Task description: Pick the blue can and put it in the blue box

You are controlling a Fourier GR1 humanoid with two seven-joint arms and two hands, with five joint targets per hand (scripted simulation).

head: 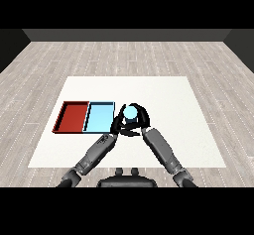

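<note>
Currently, the right hand (140, 116) is curling its fingers round the blue can (130, 112), holding it upright just right of the blue tray (99, 117). Whether the left hand (118, 122), beside the can, is open or closed cannot be told.

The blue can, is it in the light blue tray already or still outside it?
Outside. The blue can sits just right of the light blue tray, with the right hand curled round it and the left hand alongside.

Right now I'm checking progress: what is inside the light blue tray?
Nothing shows inside the light blue tray; its floor looks bare. The blue can sits right of it, with the right hand curled round it. The left hand covers the tray's near right corner.
</note>
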